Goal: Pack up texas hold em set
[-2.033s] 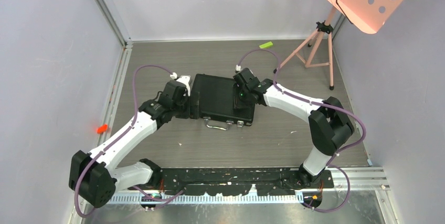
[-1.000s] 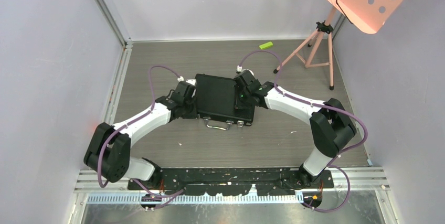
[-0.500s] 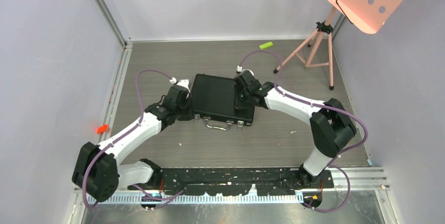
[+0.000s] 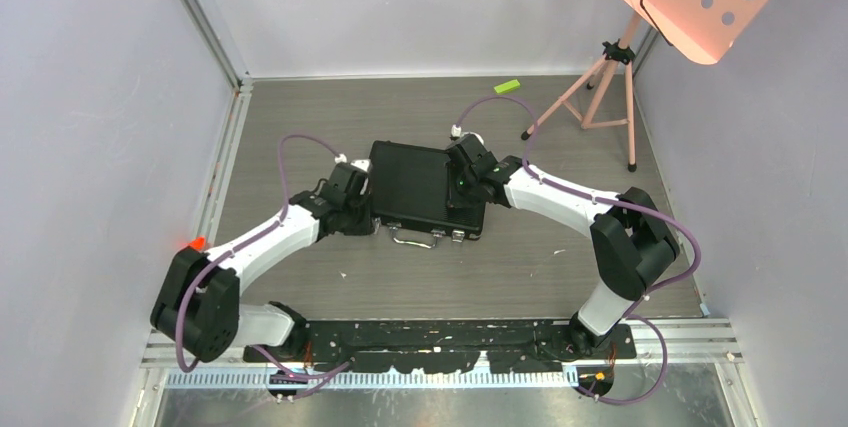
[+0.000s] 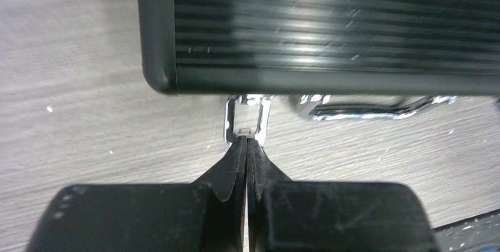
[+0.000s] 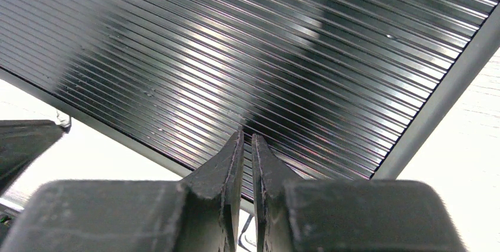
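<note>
Now the black briefcase [image 4: 425, 187] lies flat and closed in the middle of the table [image 4: 400, 282], its metal handle [image 4: 417, 240] facing the arm bases. The left gripper [image 5: 246, 140] sits at the case's near-left corner. Its fingers are pressed together with nothing between them, and their tips touch the outer end of a silver latch [image 5: 247, 116] that sticks out from the front edge. The right gripper [image 6: 247, 137] is over the right part of the ribbed lid, fingers drawn to a thin slit, holding nothing, tips at the lid's surface. A small green block [image 4: 507, 86] lies well apart near the back wall, beside a pink tripod [image 4: 598, 89]
</note>
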### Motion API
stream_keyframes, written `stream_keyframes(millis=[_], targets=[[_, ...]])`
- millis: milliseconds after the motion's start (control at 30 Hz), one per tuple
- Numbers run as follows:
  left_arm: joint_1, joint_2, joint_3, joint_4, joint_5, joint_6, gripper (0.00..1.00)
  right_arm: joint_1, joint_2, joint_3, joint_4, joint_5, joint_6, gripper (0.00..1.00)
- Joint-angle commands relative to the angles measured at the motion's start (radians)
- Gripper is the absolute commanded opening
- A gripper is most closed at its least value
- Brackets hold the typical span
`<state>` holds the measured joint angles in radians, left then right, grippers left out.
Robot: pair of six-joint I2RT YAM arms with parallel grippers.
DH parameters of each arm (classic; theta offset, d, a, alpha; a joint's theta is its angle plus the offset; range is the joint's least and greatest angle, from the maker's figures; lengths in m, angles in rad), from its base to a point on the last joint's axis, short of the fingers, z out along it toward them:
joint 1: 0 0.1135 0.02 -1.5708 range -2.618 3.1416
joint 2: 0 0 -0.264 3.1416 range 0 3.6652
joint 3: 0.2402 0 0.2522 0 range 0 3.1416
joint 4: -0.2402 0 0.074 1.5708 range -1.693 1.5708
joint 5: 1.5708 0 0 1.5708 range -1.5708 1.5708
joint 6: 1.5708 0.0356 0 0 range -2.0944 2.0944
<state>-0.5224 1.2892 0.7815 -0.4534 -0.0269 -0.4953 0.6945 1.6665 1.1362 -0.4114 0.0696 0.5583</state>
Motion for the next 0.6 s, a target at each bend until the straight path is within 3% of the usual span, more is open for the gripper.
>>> stream_keyframes(millis=[0,133,367,567], targets=[[-0.001,0.018,-0.083,0.059,0.073,-0.046,0.00,0.004,0.030,-0.045,-0.129,0.036,-0.012,0.17],[0.000,0.054,-0.171,0.216,-0.017,-0.087,0.00,0.004,0.032,-0.041,-0.122,0.029,-0.010,0.17],[0.000,0.123,-0.166,0.338,-0.102,-0.130,0.00,0.004,0.013,-0.049,-0.116,0.020,-0.001,0.17],[-0.001,-0.044,-0.167,0.166,-0.104,-0.107,0.00,0.004,-0.022,-0.079,-0.120,0.038,-0.001,0.17]])
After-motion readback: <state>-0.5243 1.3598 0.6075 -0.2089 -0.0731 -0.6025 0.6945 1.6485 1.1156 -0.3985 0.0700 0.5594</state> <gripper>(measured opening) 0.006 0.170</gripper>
